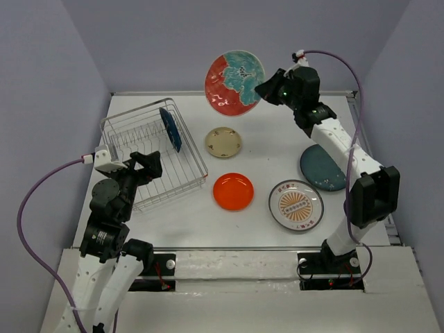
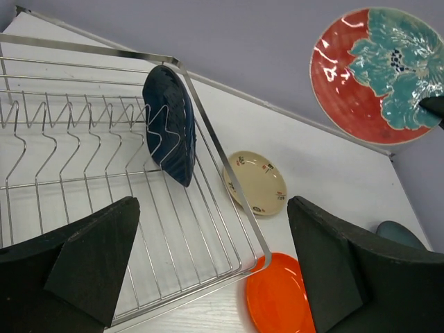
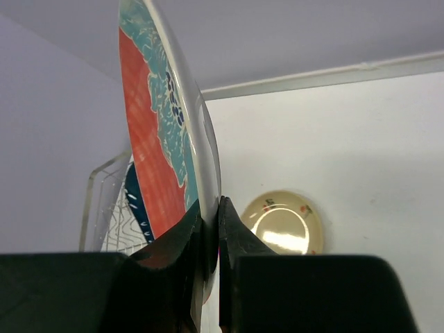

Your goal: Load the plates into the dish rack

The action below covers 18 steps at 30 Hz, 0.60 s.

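Red-and-teal floral glazed plate is the one in hand. It hangs in the air on edge, well above the far part of the white worktop and to the right of the rectangular silver wire dish rack. The right gripper has its fingers pressed together on the plate's rim, one pad on each face, so the grip is narrow and near the edge.

I judge the step to be the carry toward the rack. One dark blue leaf-shaped plate already stands between the tines at the rack's far right end. The next move calls for swinging the held plate leftward, keeping it upright and in line with the tine rows. It then needs lowering into a free slot beside the blue one without knocking it. With so little rim held, the plate may twist as it meets the wires.

The left gripper sits over the rack's near edge, fingers spread wide and holding nothing.

Four plates lie flat on the worktop, not yet loaded:
- the small cream plate
- the plain orange plate
- the white plate with an orange emblem
- the dark teal plate
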### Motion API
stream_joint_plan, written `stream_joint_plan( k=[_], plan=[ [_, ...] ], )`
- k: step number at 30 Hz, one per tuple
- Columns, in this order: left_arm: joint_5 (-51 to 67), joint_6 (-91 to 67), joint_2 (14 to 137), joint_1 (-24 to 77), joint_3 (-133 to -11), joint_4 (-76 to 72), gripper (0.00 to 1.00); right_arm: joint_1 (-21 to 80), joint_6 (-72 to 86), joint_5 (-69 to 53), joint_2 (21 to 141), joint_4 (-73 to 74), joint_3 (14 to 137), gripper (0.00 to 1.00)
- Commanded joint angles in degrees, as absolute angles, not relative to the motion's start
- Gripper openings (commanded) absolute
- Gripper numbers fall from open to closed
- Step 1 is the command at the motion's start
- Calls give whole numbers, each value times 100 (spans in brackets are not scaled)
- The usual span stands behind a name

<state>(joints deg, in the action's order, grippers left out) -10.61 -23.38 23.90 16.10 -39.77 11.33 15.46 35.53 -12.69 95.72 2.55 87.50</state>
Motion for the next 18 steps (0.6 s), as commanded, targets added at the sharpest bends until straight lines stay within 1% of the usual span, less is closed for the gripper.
stream_joint_plan(
  k=[1,2,4,5,6,7,10,11,13,14,15,18],
  plan=[
    [-1142,-2250,2364,1556,-3999,800,99,2661,3428,33,9632,-273,9824,7],
    [-1186,-2250,2347,1556,-4008,809,99,2863,3297,540,9729,-185,10000,7],
    [-1309,-2259,2294,1547,-4034,852,99,3400,3182,938,9957,-54,10422,7],
    [-1414,-2259,2277,1547,-4052,879,99,3549,3095,1288,10271,234,10955,7],
    [-1441,-2276,2268,1547,-4069,888,99,3812,3085,1431,10431,333,11230,7],
    [-1476,-2268,2259,1538,-4069,879,99,3928,3085,1528,10755,517,11737,7],
    [-1730,-2267,2241,1529,-4139,905,99,4357,3085,1915,11240,816,12487,7],
    [-1801,-2285,2241,1529,-4148,923,99,4455,3059,2116,11589,904,12968,7],
    [-1907,-2311,2215,1538,-4175,984,99,4666,2954,2380,11969,1080,13515,7],
    [-1977,-2355,2206,1538,-4184,1002,99,4876,2788,2730,12145,1185,14014,7],
    [-1995,-2364,2197,1538,-4184,1011,99,4974,2690,2881,12495,1221,14236,7],
    [-2144,-2391,2153,1573,-4192,1055,99,5308,2190,3707,12962,1213,14825,7]
  ],
)
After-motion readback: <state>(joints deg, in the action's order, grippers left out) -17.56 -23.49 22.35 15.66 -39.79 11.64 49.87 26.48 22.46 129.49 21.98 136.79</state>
